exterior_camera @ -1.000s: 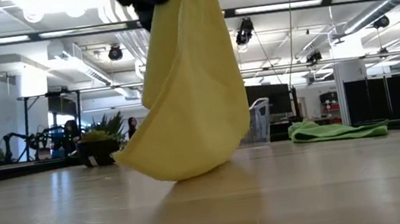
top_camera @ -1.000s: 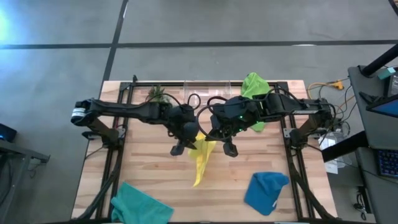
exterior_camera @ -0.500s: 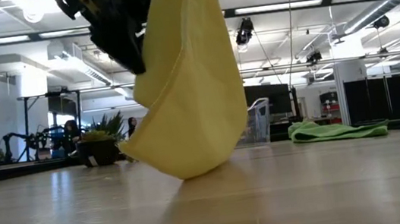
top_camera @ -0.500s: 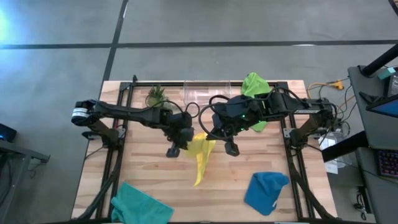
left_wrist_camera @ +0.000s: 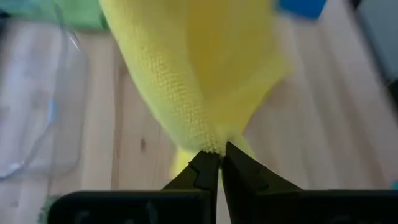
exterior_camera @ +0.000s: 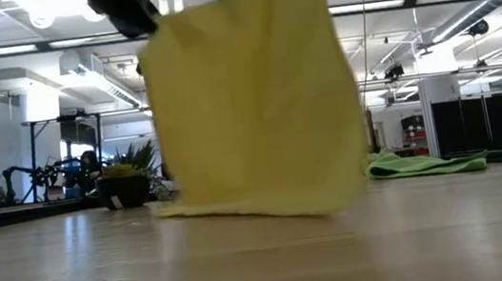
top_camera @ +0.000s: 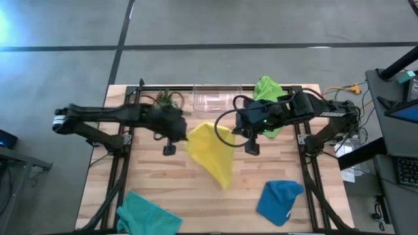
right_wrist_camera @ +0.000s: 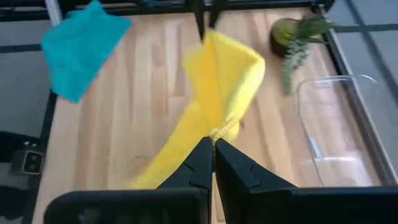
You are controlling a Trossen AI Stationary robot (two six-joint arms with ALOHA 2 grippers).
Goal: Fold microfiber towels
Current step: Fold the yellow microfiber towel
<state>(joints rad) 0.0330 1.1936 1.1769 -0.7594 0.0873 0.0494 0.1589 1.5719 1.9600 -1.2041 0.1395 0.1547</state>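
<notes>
A pale wooden table framed by a black rail stands on a grey concrete floor, with an open workshop of ceiling lights and monitors visible beyond it in the low view. Above the table's centre we see the yellow towel stretched between both arms: the left gripper is pinched tight on one upper corner and the right gripper is clamped on the opposite one, each wrist view showing the fingers closed on a bunched tuft of cloth. The towel hangs as a loose sheet, its lower edge brushing or just clearing the table in the low view; we cannot tell which. We judge it light, limp and without any stiffness of its own, so it will sag and swing wherever it is unsupported, while its napped weave should grip the fingers well rather than slip. Corners and hems are, in our view, the right places to hold, since a mid-cloth pinch would only gather folds. The lime green towel lies behind the right arm beside the clear plastic bin and a small potted plant; the blue towel and teal towel rest at the near edge.
</notes>
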